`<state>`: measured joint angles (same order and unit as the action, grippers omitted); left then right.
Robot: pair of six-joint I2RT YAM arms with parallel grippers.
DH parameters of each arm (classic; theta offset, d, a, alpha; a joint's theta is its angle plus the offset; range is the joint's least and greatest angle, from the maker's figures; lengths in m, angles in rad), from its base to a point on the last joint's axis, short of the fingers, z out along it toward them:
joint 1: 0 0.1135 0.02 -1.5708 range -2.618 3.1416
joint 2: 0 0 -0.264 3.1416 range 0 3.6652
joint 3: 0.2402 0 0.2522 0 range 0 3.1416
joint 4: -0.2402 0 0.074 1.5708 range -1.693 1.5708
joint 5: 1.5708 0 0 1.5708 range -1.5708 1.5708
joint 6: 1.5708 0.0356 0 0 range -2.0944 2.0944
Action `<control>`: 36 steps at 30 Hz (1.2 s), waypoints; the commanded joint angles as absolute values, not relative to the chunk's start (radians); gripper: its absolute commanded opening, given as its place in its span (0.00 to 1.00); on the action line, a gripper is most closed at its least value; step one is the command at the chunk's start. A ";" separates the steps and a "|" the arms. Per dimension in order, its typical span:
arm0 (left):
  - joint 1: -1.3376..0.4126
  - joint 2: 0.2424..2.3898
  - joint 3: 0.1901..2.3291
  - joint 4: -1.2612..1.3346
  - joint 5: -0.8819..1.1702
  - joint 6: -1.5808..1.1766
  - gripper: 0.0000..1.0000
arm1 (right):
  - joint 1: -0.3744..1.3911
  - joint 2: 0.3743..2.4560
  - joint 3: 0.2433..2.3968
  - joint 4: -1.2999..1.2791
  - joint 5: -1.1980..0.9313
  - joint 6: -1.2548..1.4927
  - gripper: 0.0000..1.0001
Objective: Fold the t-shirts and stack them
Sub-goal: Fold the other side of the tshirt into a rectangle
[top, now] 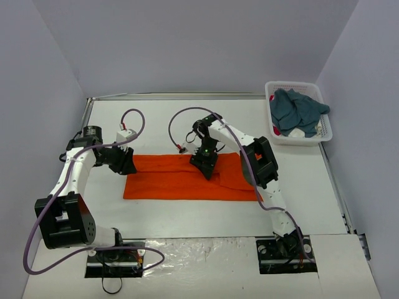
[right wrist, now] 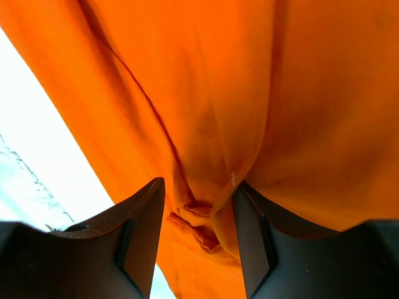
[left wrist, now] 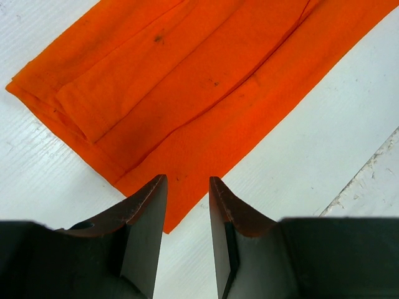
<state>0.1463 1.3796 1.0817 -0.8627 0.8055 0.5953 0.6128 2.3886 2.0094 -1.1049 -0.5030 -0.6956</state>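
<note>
Softly creased orange t-shirt (top: pixel 174 182) lies as a long folded strip.

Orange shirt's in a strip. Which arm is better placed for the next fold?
Right, probably. The right gripper is part open at bunched cloth of the orange t-shirt mid-strip; the left gripper hangs open and empty above the left end.

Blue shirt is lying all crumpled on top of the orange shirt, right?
No. The blue shirt is lying all crumpled in the basket, not on top of the orange shirt. The top view shows it.
</note>
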 commanded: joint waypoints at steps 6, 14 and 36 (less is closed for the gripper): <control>0.156 1.331 1.080 -0.864 0.804 0.589 0.32 | 0.678 2.370 1.996 -1.161 -0.534 -0.704 0.43; 0.155 1.324 1.066 -0.864 0.793 0.588 0.32 | 0.687 2.395 1.990 -1.140 -0.515 -0.693 0.43; 0.155 1.416 1.086 -0.836 0.819 0.598 0.32 | 0.614 2.263 1.977 -1.081 -0.446 -0.629 0.59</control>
